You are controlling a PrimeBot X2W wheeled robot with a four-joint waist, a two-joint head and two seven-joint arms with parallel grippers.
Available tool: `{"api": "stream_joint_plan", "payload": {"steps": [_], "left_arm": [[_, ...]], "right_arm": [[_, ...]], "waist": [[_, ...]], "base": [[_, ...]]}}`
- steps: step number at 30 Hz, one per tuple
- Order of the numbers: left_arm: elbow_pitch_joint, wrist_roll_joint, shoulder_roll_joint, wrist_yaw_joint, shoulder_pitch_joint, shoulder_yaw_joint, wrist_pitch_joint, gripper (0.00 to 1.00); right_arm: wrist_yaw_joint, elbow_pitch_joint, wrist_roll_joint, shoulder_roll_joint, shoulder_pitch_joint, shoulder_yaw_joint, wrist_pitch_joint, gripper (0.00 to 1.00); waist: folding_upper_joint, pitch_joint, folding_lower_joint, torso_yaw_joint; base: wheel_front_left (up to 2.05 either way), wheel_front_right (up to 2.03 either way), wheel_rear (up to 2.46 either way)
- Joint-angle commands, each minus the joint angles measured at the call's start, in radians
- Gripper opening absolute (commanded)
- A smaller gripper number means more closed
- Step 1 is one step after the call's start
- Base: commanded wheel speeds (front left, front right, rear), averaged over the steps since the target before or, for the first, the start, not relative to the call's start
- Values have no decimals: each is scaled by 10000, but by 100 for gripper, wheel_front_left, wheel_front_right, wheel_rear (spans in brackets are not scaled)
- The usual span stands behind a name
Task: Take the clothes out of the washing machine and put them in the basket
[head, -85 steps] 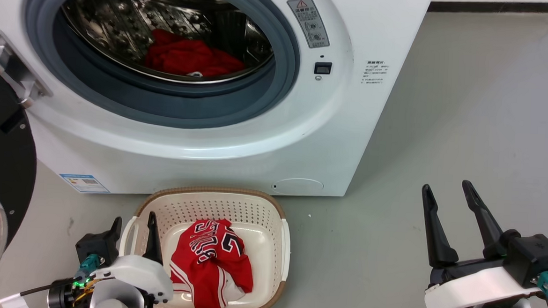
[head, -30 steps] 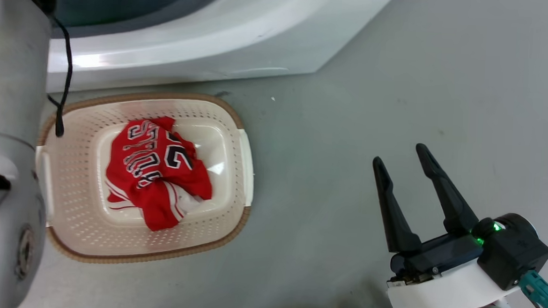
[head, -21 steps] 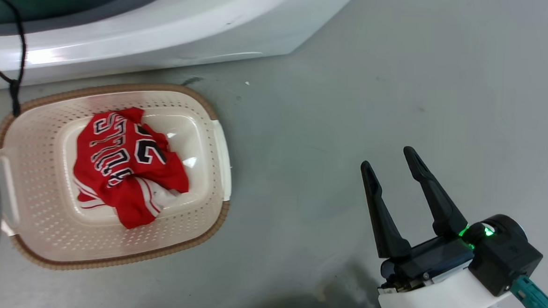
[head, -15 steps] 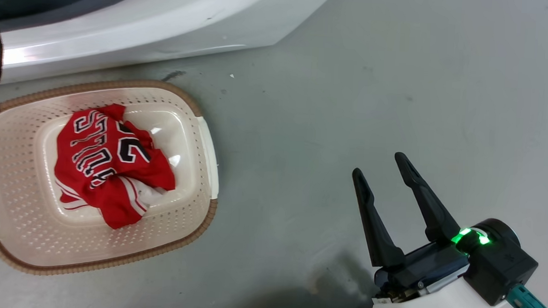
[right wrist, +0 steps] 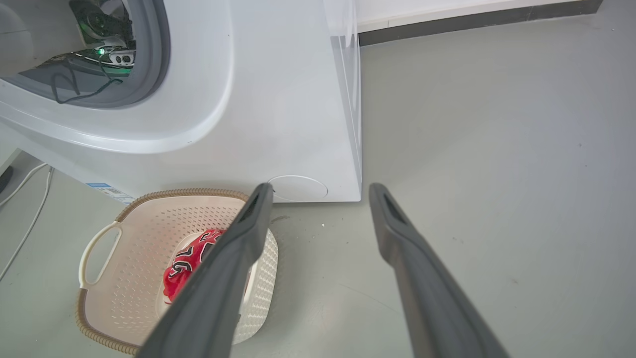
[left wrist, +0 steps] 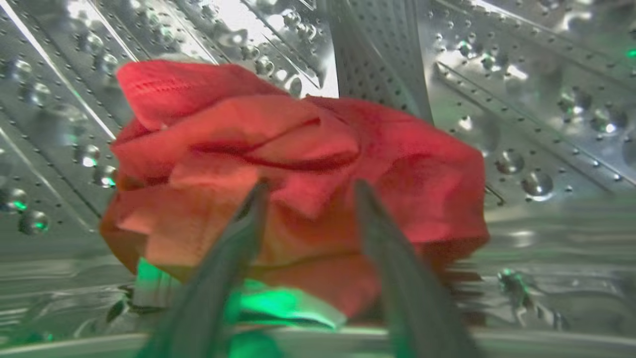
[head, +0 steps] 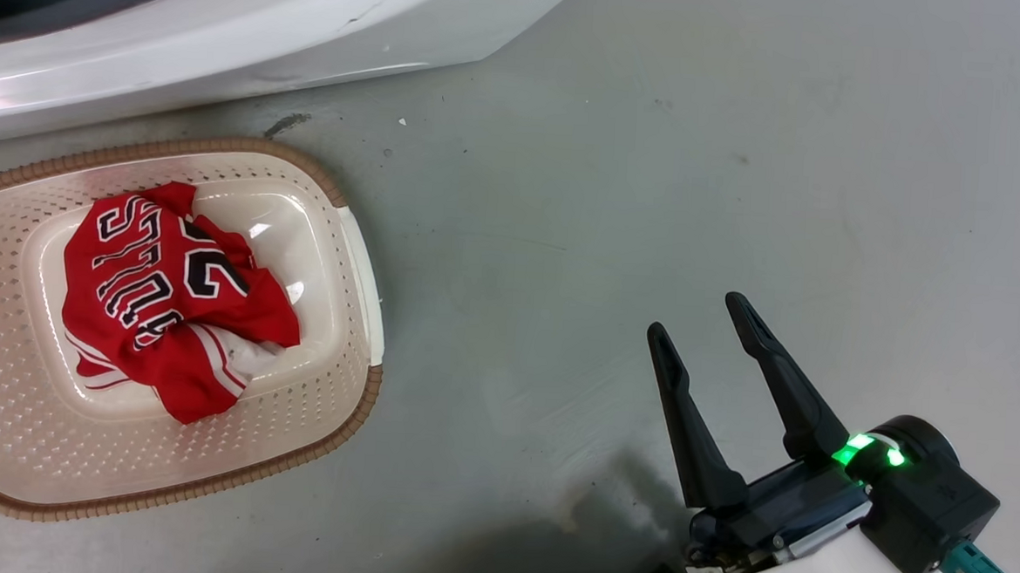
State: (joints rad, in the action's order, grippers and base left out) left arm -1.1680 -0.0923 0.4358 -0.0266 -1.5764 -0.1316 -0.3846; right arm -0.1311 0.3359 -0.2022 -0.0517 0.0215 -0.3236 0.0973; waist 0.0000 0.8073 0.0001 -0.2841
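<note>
Check the left gripper point(left wrist: 310, 185) in the left wrist view. Its two long dark fingers stand moderately apart and hold nothing. The tips lie over the front folds of the plain bright red fabric garment point(left wrist: 298, 149). You cannot tell from this view whether they touch the fabric.

The garment lies bunched on the bottom of the perforated steel drum point(left wrist: 521, 99) inside the large white front-loading washing machine point(right wrist: 278, 99).

Check the right gripper point(head: 694, 314) in the head view. Its fingers are spread wide and empty. It hangs above the bare grey floor point(head: 657, 154), well apart from the basket and to its right.

Locate the small cream-white perforated plastic basket with the brown rim point(head: 330, 382). It stands on the floor just in front of the machine's base. The crumpled red basketball jersey with white-and-black lettering point(head: 160, 294) lies in its bottom, lettering up.

In the right wrist view, the left arm point(right wrist: 99, 30) shows inside the grey-rimmed porthole.
</note>
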Motion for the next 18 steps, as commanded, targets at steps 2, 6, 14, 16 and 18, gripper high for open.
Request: {"api": "stream_joint_plan", "payload": {"steps": [2, 6, 14, 16, 18], "left_arm": [[165, -9, 156, -97, 180, -41, 91, 0], [561, 66, 452, -182, 288, -95, 592, 0], [1226, -16, 639, -455, 645, -66, 2844, 0], [1264, -108, 597, -497, 806, -28, 3515, 0], [1240, -210, 514, -523, 964, 7, 4200, 0]], "right_arm": [[7, -3, -42, 27, 60, -5, 38, 100], [7, 20, -91, 27, 119, 8, 73, 100], [7, -121, -50, 27, 273, 172, 57, 100], [7, -147, -44, 25, 333, 229, 34, 100], [7, -183, -28, 25, 361, 302, 13, 100]], "waist": [[0, -19, -1, -25], [0, -65, -1, -84], [0, -332, -1, -13], [0, -466, -1, 26], [0, -650, -1, 80]], "base": [[0, 0, 0], [0, 0, 0], [0, 0, 0], [0, 0, 0], [0, 0, 0]]}}
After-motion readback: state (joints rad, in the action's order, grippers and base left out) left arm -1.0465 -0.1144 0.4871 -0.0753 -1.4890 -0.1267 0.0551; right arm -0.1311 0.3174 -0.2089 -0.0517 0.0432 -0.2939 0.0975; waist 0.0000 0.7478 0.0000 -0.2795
